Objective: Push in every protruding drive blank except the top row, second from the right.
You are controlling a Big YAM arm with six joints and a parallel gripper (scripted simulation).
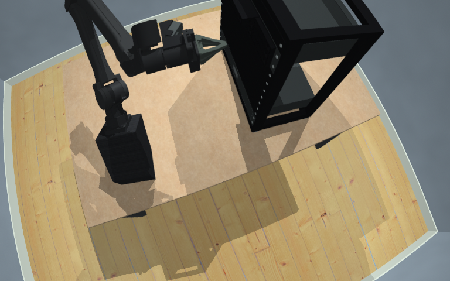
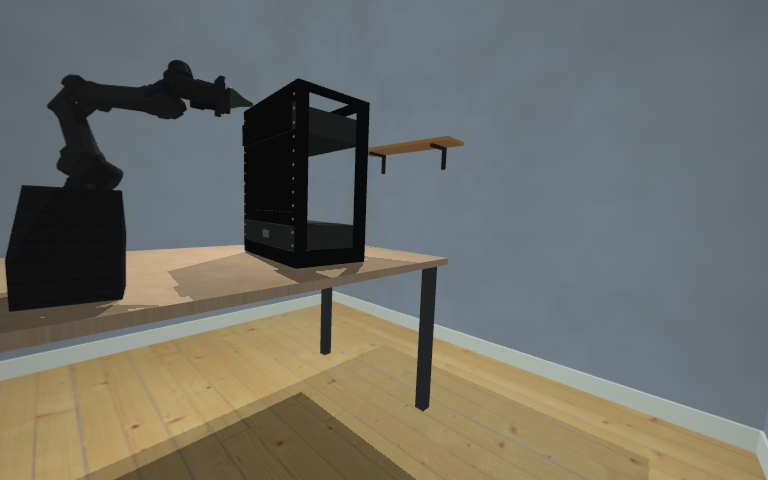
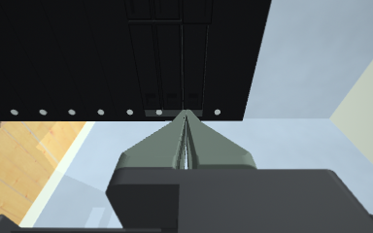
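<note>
The black open-frame rack (image 1: pixel 338 34) (image 2: pixel 359 178) (image 3: pixel 53 58) stands upright at the far right end of the table (image 1: pixel 203 139) (image 2: pixel 198 285). Its drive blanks (image 2: pixel 266 124) (image 3: pixel 170 63) fill the top of the front face as narrow dark panels. They are too dark to tell which ones stick out. My gripper (image 1: pixel 223 44) (image 2: pixel 248 102) (image 3: pixel 186 116) is shut with nothing between its fingers. It points level at the front face, near the top and towards one side edge. Its tip is at or just off the surface. A rail with white holes (image 3: pixel 72 112) runs beside the tip.
The arm's black base block (image 1: pixel 126 153) (image 2: pixel 64 243) stands on the table's left part. The rack stands close to the table's right and front edges. A small wooden shelf (image 2: pixel 415 144) hangs on the wall behind the rack.
</note>
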